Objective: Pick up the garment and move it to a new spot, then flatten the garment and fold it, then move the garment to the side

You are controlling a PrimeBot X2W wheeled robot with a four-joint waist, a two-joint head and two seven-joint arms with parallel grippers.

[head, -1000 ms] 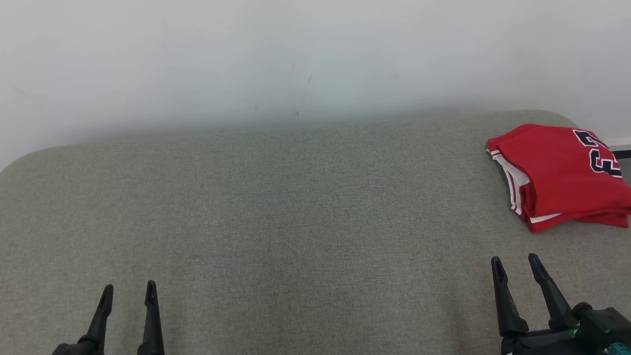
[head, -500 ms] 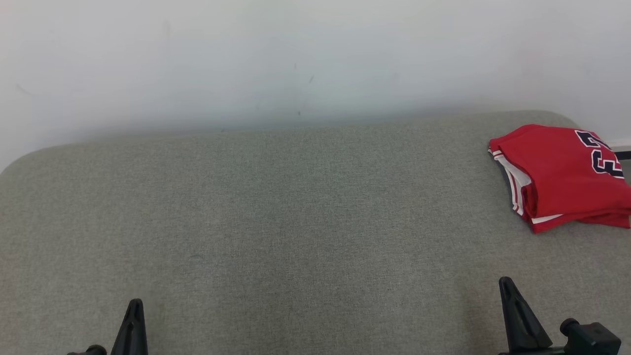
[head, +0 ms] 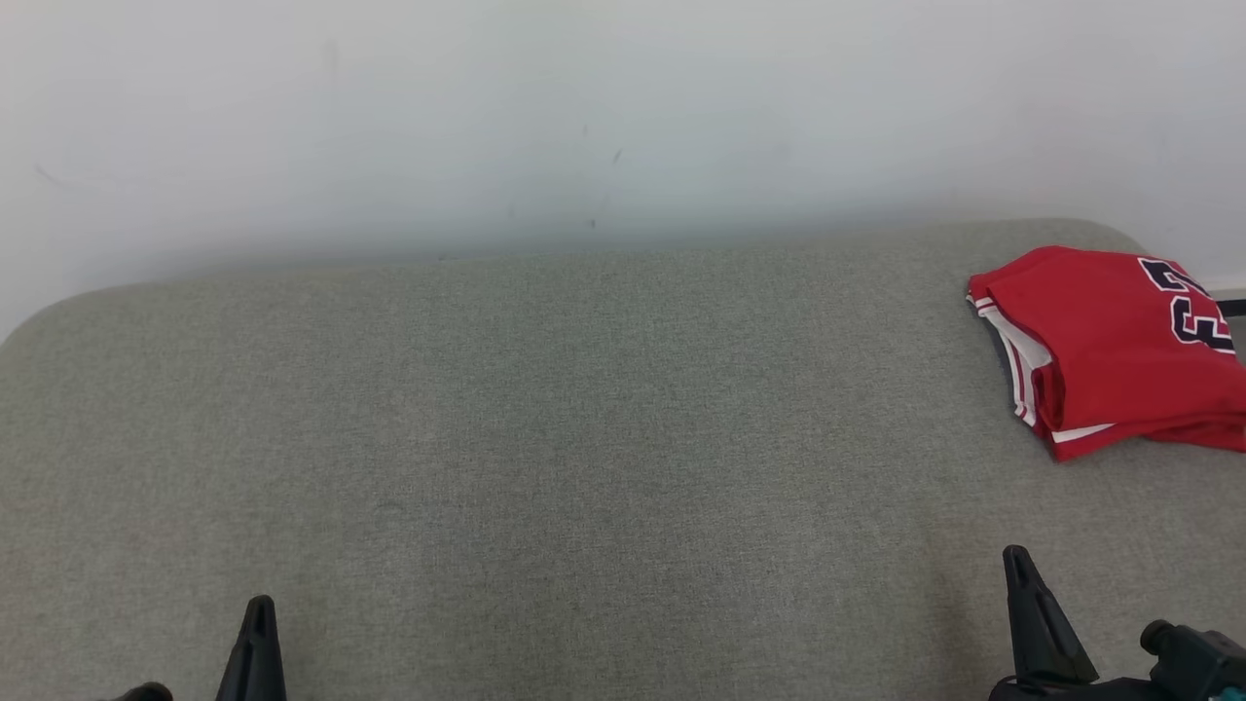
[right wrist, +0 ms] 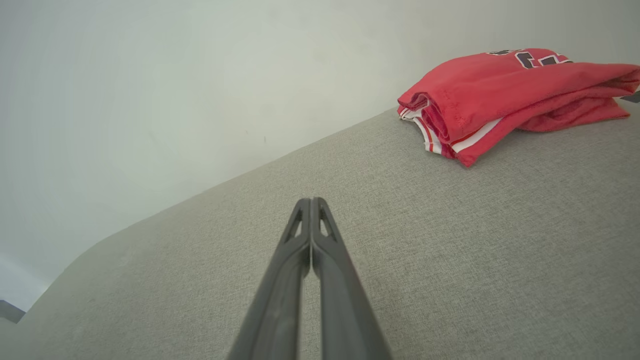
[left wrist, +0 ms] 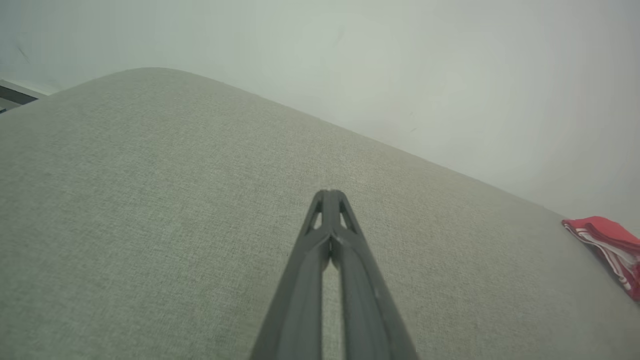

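Cut-off dark lettering (head: 1186, 313) on the red garment (head: 1090, 341), not legible

Surface: we see a grey-green fabric-covered pad (head: 584, 409) with rounded far corners | On it: we find one folded red garment (head: 1100, 341) with white trim, near the far right corner

The grey cushion (head: 584, 409) was viewed from above by the head camera and skimmed closely by both wrist cameras; the red jersey (head: 1100, 341) was shared.
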